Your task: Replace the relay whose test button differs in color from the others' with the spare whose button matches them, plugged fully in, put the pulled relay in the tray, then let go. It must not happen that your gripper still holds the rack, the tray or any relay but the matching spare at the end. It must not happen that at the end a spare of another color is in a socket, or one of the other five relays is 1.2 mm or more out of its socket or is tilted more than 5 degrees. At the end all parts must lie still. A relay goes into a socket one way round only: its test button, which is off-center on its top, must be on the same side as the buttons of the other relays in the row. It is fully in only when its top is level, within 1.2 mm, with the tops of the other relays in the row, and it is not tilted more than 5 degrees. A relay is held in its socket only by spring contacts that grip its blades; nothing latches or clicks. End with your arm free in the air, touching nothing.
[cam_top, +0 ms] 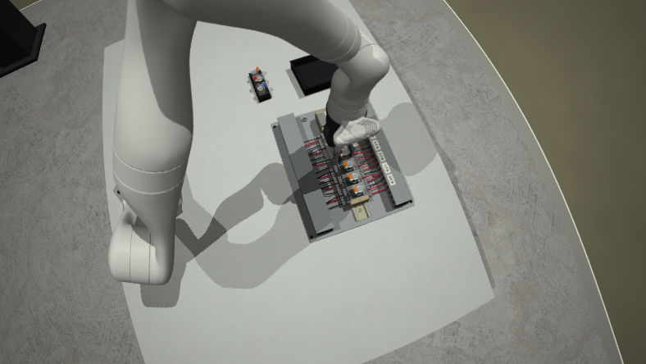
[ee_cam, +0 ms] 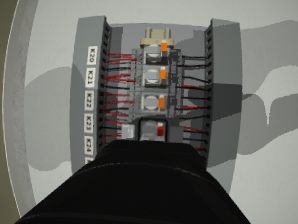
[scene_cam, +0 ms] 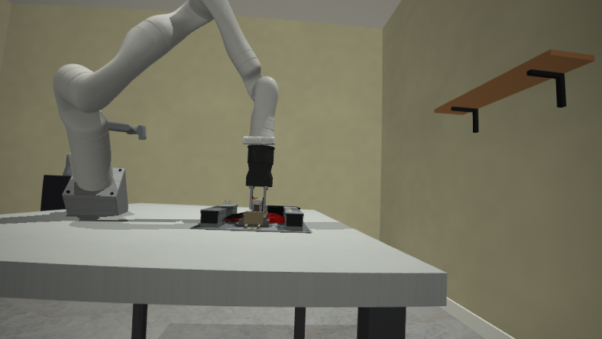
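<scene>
The relay with the red test button [cam_top: 344,152] [ee_cam: 151,129] is in the row beside label K23. My gripper [scene_cam: 258,206] is shut on it, with the fingers at two opposite sides. How deep it is in its socket cannot be told. Its button is on the same side as those of three relays with orange buttons, one of which [cam_top: 353,177] [ee_cam: 151,77] is in the middle of the three. The spares stand in a black holder [cam_top: 265,97], with orange [cam_top: 257,68], red [cam_top: 255,78] and blue [cam_top: 264,84] buttons. The black tray [cam_top: 307,84] is partly hidden by the arm.
Grey wire ducts [cam_top: 288,135] [ee_cam: 225,75] flank the row, with red and black wires beside the sockets. A tan end block [cam_top: 357,200] [scene_cam: 253,217] stands at the row's near end. The row's far part is hidden by my arm and gripper body.
</scene>
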### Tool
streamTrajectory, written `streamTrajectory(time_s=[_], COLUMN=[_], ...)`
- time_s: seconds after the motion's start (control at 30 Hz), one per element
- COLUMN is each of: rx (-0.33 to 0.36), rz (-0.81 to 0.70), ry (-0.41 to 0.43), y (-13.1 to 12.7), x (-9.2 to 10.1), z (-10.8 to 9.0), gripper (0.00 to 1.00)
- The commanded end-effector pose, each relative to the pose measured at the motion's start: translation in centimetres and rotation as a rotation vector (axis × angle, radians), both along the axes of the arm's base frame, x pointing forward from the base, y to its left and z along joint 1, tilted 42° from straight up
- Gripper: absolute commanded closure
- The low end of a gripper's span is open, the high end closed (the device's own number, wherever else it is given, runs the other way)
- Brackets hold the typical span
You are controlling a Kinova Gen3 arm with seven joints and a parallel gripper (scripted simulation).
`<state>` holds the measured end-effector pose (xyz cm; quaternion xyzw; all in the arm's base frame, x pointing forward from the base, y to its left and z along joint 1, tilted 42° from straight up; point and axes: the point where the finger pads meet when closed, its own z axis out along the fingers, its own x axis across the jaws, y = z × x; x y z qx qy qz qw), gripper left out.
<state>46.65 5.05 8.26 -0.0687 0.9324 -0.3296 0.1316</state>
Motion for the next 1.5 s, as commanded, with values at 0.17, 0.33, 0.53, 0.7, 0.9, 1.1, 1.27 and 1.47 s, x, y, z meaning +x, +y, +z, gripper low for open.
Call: streamTrajectory(time_s=[0.17, 0.33, 0.53, 0.7, 0.9, 1.1, 1.27, 1.47], rx=[0.002, 0.000, 0.001, 0.002, 0.001, 0.001, 0.002, 0.001], rz=[0.002, 0.001, 0.002, 0.002, 0.001, 0.002, 0.002, 0.001], ry=[-0.001, -0.001, -0.001, -0.001, -0.001, -0.001, -0.001, -0.001], y=[0.36, 0.28, 0.42, 0.54, 0.56, 0.71, 0.84, 0.86], x=[-0.11, -0.09, -0.16, -0.22, -0.26, -0.33, -0.39, -0.43], z=[0.36, 0.34, 0.52, 0.67, 0.76, 0.93, 1.08, 1.17], gripper=[1.00, 1.00, 1.00, 1.00, 1.00, 1.00, 1.00, 1.00])
